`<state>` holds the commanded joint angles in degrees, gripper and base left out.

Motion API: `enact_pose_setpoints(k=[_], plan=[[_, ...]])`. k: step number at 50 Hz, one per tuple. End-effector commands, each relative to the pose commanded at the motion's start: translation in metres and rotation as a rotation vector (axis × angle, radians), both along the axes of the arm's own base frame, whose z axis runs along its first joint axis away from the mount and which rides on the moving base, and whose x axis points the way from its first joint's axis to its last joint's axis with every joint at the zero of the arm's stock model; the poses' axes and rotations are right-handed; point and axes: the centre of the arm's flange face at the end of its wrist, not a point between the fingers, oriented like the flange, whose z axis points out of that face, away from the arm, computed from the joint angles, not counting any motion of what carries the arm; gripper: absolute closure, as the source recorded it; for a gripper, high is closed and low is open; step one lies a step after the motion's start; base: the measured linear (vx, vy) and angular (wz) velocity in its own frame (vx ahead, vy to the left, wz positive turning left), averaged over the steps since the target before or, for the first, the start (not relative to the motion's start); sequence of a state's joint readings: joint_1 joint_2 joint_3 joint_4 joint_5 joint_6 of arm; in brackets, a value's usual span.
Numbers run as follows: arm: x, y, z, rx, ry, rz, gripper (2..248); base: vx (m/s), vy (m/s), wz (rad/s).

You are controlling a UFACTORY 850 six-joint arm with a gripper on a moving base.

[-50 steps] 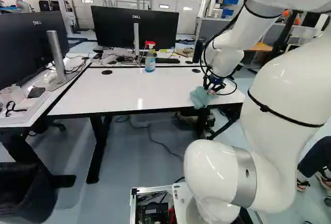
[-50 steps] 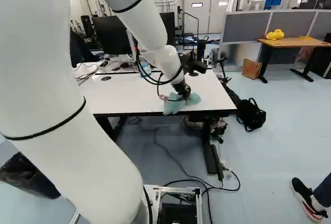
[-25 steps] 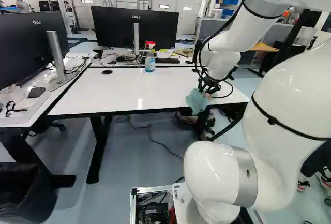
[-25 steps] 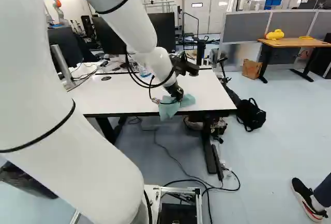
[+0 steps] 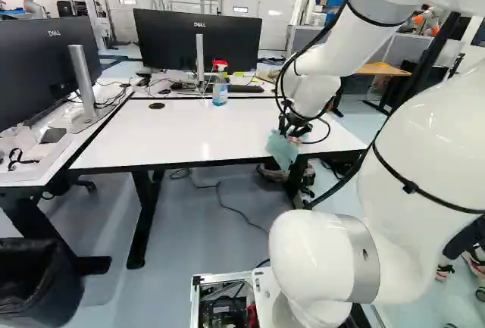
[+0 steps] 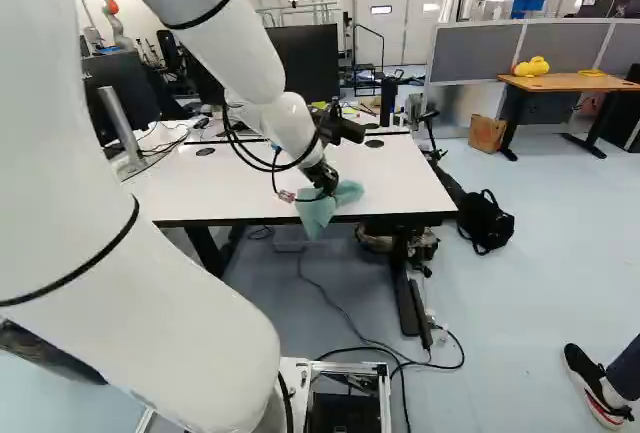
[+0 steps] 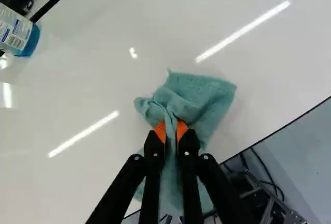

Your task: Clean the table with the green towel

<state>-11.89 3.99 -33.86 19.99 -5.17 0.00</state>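
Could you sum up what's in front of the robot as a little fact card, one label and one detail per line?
Job tool: green towel, bunched up
Gripper: closed on the towel from two sides
Work surface: white table
Towel position: near edge of the table, partly hanging over it
Also on the table: spray bottle, upright near the far edge
Behind the table: black monitor

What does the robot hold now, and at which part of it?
The gripper holds the green towel by a bunched fold near its middle, with cloth spreading out on both sides of the grip.
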Motion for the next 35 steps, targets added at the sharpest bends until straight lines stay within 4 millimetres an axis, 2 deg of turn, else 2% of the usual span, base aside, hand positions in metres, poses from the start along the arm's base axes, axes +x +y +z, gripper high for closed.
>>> enact_pose_setpoints(k=[15, 35], plan=[[0.029, 0.009, 0.001, 0.0, 0.0, 0.035, 206, 0.0, 0.0, 0.0], [0.069, 0.011, 0.001, -0.001, -0.005, 0.053, 206, 0.0, 0.0, 0.0]])
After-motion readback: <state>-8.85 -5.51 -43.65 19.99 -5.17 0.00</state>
